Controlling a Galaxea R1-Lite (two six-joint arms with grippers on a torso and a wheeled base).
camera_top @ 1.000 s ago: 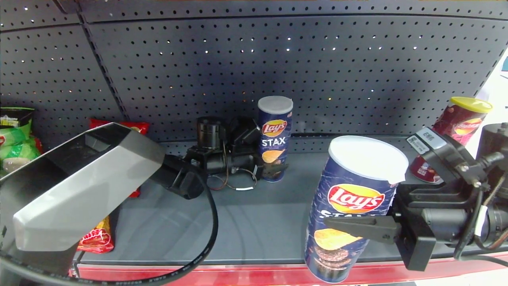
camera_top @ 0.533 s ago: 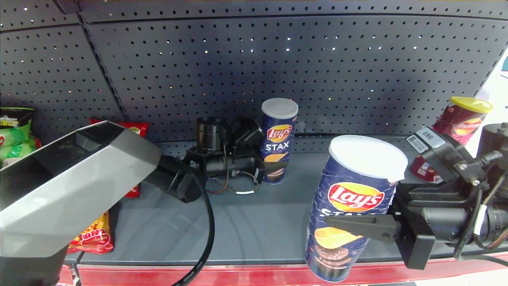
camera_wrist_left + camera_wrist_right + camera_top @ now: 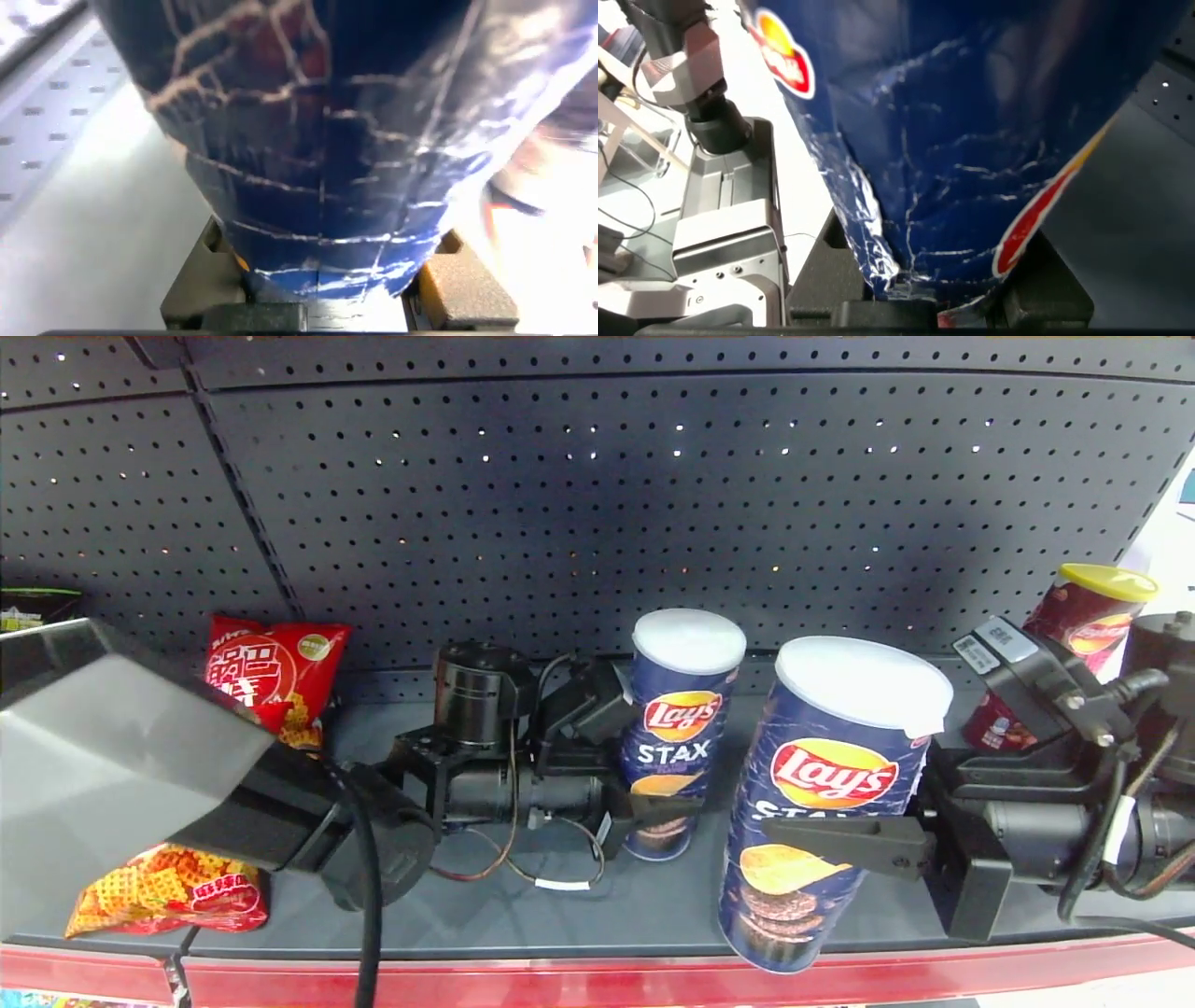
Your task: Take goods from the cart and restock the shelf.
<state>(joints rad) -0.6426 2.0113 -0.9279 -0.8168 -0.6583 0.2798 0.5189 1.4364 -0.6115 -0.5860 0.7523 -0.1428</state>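
Two blue chip cans are hanging at the shelf (image 3: 523, 915): the left gripper (image 3: 653, 814) is clamping the farther can (image 3: 684, 709) low down, mid-shelf, while the right gripper (image 3: 822, 845) is squeezing the nearer can (image 3: 840, 775), which is leaning over the front lip. Trouble is brewing: they're sitting just beside each other, so any sideways drift risks knocking one over, and letting go here risks the nearer can toppling off the edge.
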